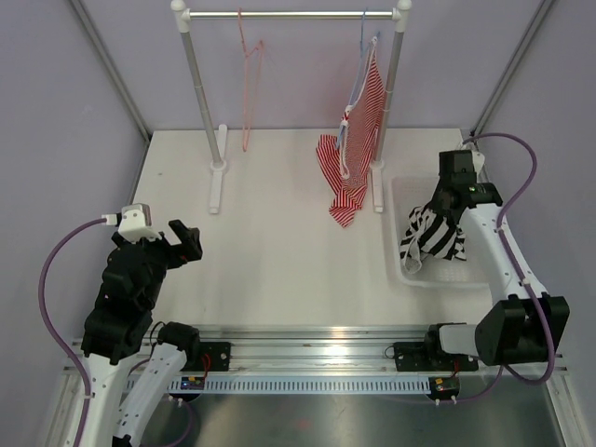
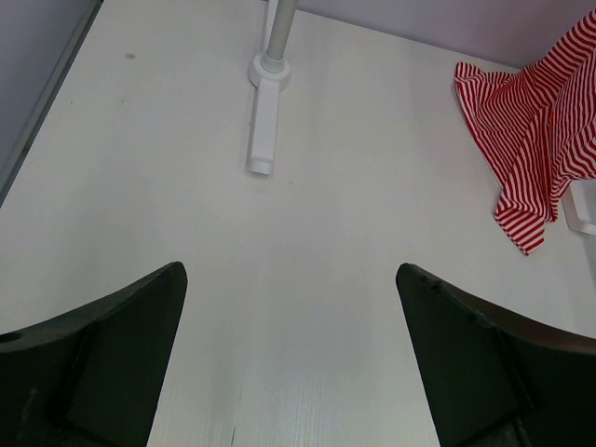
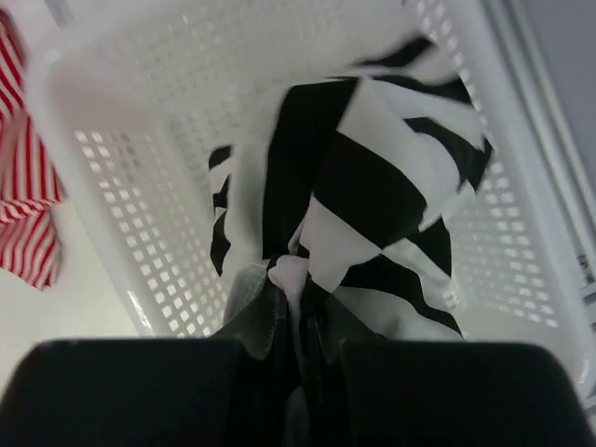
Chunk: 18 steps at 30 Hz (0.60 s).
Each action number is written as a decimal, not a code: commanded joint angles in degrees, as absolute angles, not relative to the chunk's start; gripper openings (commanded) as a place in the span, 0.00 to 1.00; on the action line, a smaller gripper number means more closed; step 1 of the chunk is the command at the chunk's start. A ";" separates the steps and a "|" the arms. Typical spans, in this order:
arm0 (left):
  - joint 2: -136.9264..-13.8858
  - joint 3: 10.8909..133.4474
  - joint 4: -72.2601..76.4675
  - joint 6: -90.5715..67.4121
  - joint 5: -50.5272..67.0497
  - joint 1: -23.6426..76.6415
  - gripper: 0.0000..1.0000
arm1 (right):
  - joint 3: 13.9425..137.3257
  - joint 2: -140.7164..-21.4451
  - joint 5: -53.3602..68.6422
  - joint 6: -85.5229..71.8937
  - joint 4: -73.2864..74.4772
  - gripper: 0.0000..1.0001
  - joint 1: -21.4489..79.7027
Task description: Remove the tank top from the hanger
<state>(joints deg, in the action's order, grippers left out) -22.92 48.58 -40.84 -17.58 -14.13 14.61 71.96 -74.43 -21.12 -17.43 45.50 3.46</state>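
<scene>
Tank top (image 1: 433, 235) is off the hanger (image 1: 250, 84), which I see bare at the worktop's far edge; my right pincer (image 3: 296, 307) pinches the fabric over the basket (image 1: 402, 191) at the right edge, so I judge only the release remains, while the left pincer (image 2: 291, 354) is spread wide.

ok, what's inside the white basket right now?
Only the tank top, bunched in the basket and pinched by the shut right gripper. The fabric covers the floor beneath, so anything under it can't be seen.
</scene>
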 commanded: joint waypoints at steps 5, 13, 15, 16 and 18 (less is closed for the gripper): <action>-22.94 48.95 -39.02 -17.84 -17.04 13.98 0.99 | 66.00 -80.59 -14.42 -20.83 41.21 0.82 3.43; -25.31 49.48 -39.90 -18.28 -18.37 10.38 0.99 | 85.23 -73.48 -22.75 -17.41 52.53 0.99 3.34; -25.75 49.48 -39.90 -18.28 -18.28 8.97 0.99 | 90.41 -71.81 -20.49 -15.92 54.92 1.00 3.43; -25.93 49.57 -39.90 -18.28 -18.19 8.53 0.99 | 91.22 -70.94 -17.96 -15.39 55.71 0.99 3.43; -26.98 49.75 -40.16 -18.19 -18.37 8.00 0.99 | 91.58 -66.99 -9.61 -13.72 55.37 0.99 3.43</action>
<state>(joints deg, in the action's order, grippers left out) -25.65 48.58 -41.19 -17.87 -16.82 8.82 89.12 -72.36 -16.60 -17.15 51.07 3.46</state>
